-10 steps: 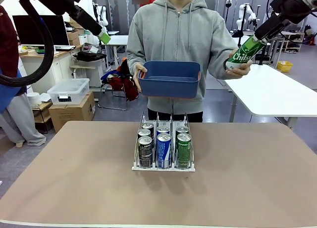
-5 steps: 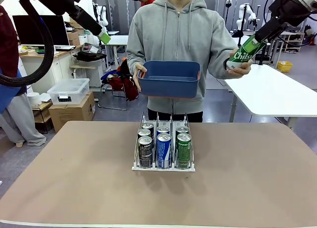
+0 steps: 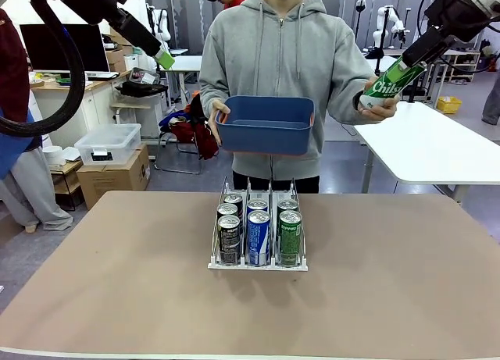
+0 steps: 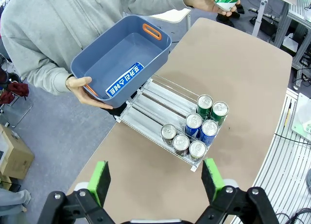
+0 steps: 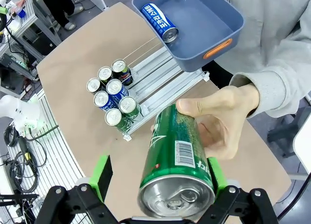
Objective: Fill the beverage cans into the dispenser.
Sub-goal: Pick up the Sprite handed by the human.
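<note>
As things stand now: a person's hand [image 5: 221, 122] holds a slim green metal can [image 5: 177, 161] up between the fingers of the right claw [image 5: 158, 174], so the claw can take it.
Right claw: wide open, not squeezing yet.
Left claw [image 4: 156, 178]: wide open, empty, high up out of the way.
Clear plastic rack [image 4: 153, 100]: on the table, seven cans [image 3: 258, 233] at its front, room behind.
Dark blue plastic tub [image 3: 267, 130]: held above the rack's back end, one blue-and-white can [image 5: 159, 21] waiting inside.

Dispenser [image 3: 258, 266]: clear, white base; holds black cans [image 3: 229, 237], blue-and-white cans [image 3: 258, 237], green cans [image 3: 290, 235]. Tub [image 3: 266, 126] beyond dispenser: dark blue, orange handles [image 4: 151, 30]. Raised can [image 3: 384, 85]: green, white lettering.
</note>
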You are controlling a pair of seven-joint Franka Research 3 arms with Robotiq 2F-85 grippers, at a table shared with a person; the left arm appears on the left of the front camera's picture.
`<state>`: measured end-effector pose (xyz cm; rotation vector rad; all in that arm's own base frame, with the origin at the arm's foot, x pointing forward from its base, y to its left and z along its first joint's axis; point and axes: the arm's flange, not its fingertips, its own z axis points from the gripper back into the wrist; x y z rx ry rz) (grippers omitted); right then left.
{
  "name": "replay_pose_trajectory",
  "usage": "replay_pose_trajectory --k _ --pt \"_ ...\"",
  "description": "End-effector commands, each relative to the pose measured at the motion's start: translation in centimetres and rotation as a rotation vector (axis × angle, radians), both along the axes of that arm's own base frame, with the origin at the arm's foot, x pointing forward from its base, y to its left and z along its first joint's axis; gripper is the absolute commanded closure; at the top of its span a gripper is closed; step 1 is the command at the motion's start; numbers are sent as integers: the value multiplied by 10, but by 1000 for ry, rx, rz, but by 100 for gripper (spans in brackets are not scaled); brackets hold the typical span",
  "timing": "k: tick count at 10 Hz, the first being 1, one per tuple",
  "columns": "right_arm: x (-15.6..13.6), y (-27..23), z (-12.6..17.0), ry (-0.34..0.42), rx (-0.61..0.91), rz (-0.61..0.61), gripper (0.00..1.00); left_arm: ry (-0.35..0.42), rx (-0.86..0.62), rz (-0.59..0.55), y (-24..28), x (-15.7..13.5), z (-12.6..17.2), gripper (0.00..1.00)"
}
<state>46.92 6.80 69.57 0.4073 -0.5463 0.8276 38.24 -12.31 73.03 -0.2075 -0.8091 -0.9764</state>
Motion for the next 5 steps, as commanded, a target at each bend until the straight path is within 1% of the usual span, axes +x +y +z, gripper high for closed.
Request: replay_pose_trajectory --k 1,2,3,4,5 --pt "0 -2 -2 -21 27 -5 0 -10 -2 1 1 2 -1 0" --pt "0 -2 -2 -58 18 -12 60 -10 -2 1 1 2 -1 0" --pt "0 -3 -2 -70 9 -38 60 -10 -2 1 1 2 -1 0" --pt "0 -2 -2 -71 10 -38 100 -10 -2 1 1 2 -1 0" --pt "-1 -3 -2 -69 7 -41 62 -10 -2 1 1 2 -1 0"
